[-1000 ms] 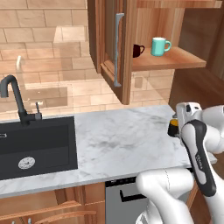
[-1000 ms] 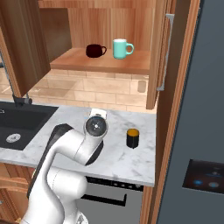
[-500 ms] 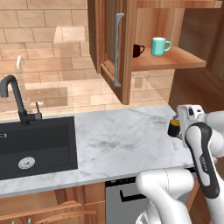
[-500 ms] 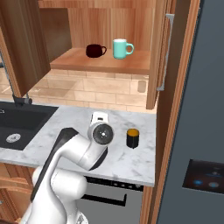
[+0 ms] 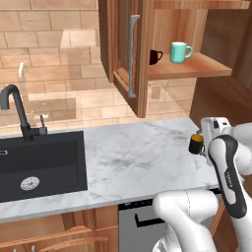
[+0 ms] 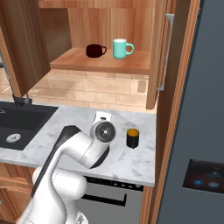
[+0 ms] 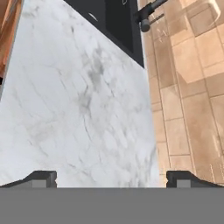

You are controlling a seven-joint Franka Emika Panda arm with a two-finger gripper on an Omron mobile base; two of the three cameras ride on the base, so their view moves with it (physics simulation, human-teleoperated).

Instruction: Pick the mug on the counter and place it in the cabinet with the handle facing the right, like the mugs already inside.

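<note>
The gripper (image 7: pixel 111 178) hangs over the counter (image 7: pixel 74 109) with its fingertips (image 7: pixel 41 178) spread wide apart and nothing between them; under it lies bare marble, with the brick wall (image 7: pixel 192 87) along one side and the sink (image 7: pixel 116 22) and faucet (image 7: pixel 148 13) beyond.

In the left base view the arm's wrist (image 5: pixel 216 130) sits low over the right end of the counter (image 5: pixel 133 157). The mug (image 5: pixel 196 144) stands upright on the marble just beside the wrist, partly hidden by it. The right base view shows the mug (image 6: pixel 132 138) apart from the arm (image 6: pixel 94 146), near the counter's (image 6: pixel 131 162) right edge, its yellow-orange inside facing up; its handle cannot be made out.

Farther left, the sink (image 5: pixel 39 162) and faucet (image 5: pixel 17 110) sit in the counter.

Above and behind, the cabinet (image 6: pixel 100 61) stands open, its door (image 5: pixel 125 54) swung out with the bar handle (image 5: pixel 132 56) on it. On its shelf stand a dark mug (image 6: pixel 94 50) and a teal mug (image 6: pixel 120 48) side by side, handles pointing right.
</note>
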